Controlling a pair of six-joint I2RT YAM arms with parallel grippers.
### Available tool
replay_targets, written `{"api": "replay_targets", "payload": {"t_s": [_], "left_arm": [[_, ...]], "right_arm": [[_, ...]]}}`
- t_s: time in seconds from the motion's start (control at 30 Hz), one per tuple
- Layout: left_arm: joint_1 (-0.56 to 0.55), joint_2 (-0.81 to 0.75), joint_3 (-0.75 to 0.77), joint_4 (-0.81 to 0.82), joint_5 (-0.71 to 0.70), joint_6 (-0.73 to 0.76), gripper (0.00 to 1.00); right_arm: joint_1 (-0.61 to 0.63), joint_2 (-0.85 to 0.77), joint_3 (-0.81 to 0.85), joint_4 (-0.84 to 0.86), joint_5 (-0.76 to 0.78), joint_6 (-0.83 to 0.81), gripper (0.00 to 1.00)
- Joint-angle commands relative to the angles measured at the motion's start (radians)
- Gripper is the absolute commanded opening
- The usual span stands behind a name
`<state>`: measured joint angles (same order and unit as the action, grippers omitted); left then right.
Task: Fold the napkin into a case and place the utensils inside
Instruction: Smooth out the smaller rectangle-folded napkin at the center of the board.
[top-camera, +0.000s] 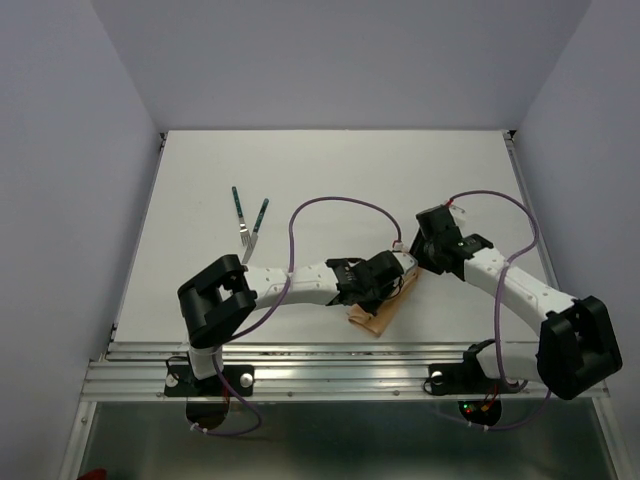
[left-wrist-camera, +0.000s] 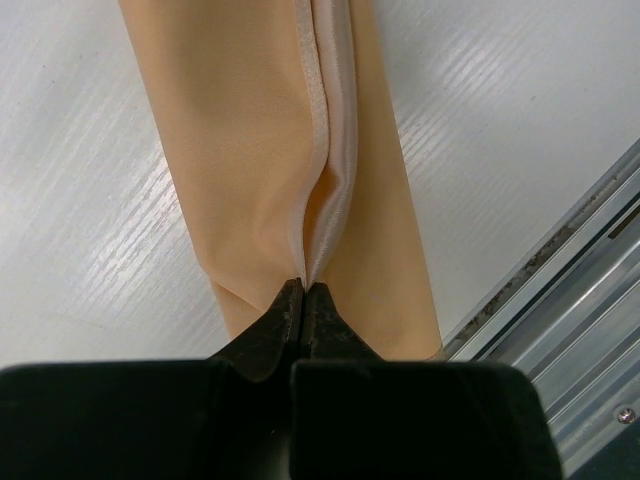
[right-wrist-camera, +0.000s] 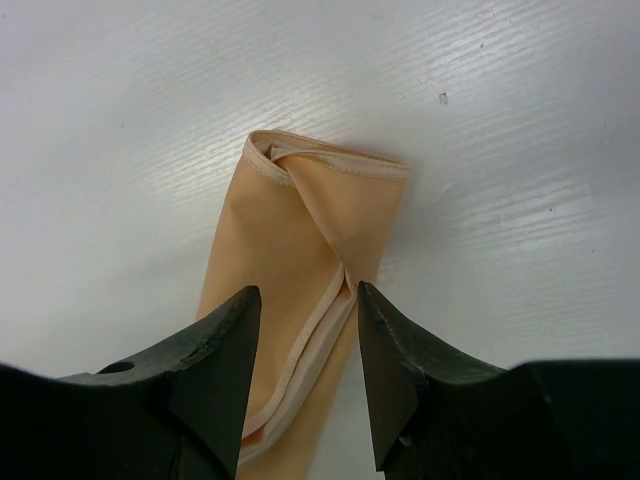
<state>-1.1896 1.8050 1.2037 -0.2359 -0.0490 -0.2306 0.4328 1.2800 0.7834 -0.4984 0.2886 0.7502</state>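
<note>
The napkin (top-camera: 372, 318) is folded into a narrow peach-tan case lying slantwise near the table's front edge. In the left wrist view the case (left-wrist-camera: 250, 130) has a hemmed seam along its middle, and my left gripper (left-wrist-camera: 303, 287) is shut on that hem at the near end. My left gripper (top-camera: 388, 280) sits over the case's middle in the top view. My right gripper (right-wrist-camera: 305, 300) is open, its fingers straddling the hem just above the case (right-wrist-camera: 290, 220), near its folded far end. In the top view the right gripper (top-camera: 418, 266) is at the case's far end. Two utensils (top-camera: 238, 208) (top-camera: 259, 218) lie far left.
The metal rail (left-wrist-camera: 570, 290) of the table's front edge runs close beside the case on its right. Purple cables (top-camera: 330, 205) loop above both arms. White walls stand around the table.
</note>
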Motion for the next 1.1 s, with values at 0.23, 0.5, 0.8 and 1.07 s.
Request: {"api": "replay_targets", "payload": {"t_s": [0.23, 0.5, 0.8, 1.07], "left_arm": [[-0.001, -0.035, 0.056, 0.024, 0.021, -0.016, 0.00], [-0.001, -0.026, 0.076, 0.020, 0.034, -0.015, 0.00], [-0.002, -0.009, 0.089, 0.017, 0.040, -0.010, 0.00], [-0.001, 0.005, 0.086, 0.018, 0.044, -0.010, 0.00]], "right_arm": [[0.013, -0.251, -0.242, 0.047, -0.236, 0.152, 0.41], [0.023, -0.289, -0.357, 0.129, -0.342, 0.178, 0.36], [0.023, -0.286, -0.398, 0.169, -0.374, 0.190, 0.29], [0.023, -0.268, -0.424, 0.207, -0.384, 0.202, 0.18]]}}
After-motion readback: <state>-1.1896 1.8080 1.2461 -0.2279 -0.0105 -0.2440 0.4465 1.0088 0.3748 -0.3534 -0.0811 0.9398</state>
